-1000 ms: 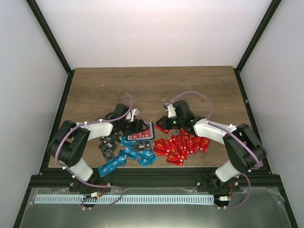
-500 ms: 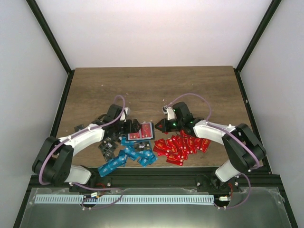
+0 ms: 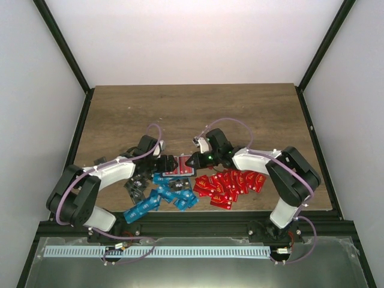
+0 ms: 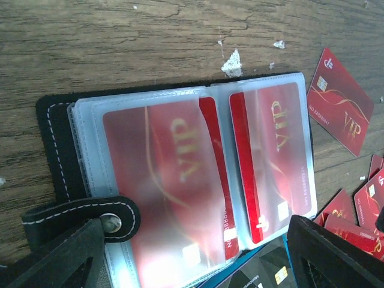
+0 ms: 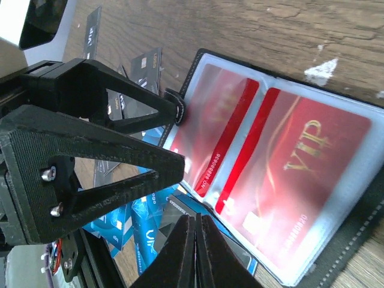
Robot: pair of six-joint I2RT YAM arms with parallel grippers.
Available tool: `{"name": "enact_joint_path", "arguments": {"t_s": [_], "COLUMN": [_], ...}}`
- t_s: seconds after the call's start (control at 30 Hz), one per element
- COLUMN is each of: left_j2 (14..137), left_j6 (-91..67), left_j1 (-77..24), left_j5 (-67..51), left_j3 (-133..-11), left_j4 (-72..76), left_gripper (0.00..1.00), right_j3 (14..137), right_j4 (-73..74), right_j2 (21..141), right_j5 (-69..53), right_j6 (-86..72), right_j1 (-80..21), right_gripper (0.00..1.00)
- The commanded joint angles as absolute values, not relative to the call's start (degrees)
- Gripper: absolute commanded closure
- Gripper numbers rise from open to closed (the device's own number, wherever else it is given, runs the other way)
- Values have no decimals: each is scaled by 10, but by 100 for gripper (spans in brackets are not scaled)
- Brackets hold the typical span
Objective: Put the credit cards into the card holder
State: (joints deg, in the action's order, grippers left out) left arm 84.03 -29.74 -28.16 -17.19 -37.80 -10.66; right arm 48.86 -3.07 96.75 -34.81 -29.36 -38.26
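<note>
On the wooden table (image 3: 198, 114), the card holder (image 4: 54, 138) lies open at centre with two credit cards (image 4: 276, 156) sleeved, and more are heaped at its four o'clock. The left gripper (image 4: 198, 264) straddles it, jaws wide. The right gripper (image 5: 195, 240), pinched shut, hovers at three o'clock. Either could knock a leaf closed.

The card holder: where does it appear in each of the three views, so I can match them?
Top external: the card holder sits just below centre, small.
Left wrist: the card holder fills the middle, lying open.
Right wrist: the card holder takes the right half, lying open.
Shared landmark: the two red VIP cards in its sleeves.
</note>
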Motion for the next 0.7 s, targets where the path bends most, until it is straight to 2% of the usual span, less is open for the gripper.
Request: {"name": "enact_joint_path", "arguments": {"t_s": [0.0,0.23,0.67], "left_j2": [834,792,832], "left_j6": [-304,-326,-336], "left_j1": [-291,-314,-321], "left_j5": [-170,-152,-140], "left_j3": [-371,-370,-371], "left_j4": [-119,-152,-134], "left_gripper": [15,19,19], "right_j3": [519,535,553], "right_j4": [-34,-36,-52], "right_j2": [985,1006,1051], "right_j5": [-359,-358,-376], "right_j6": [-285,-281,-278], "right_j1": [-395,-401,-407], "right_gripper": [96,96,97]}}
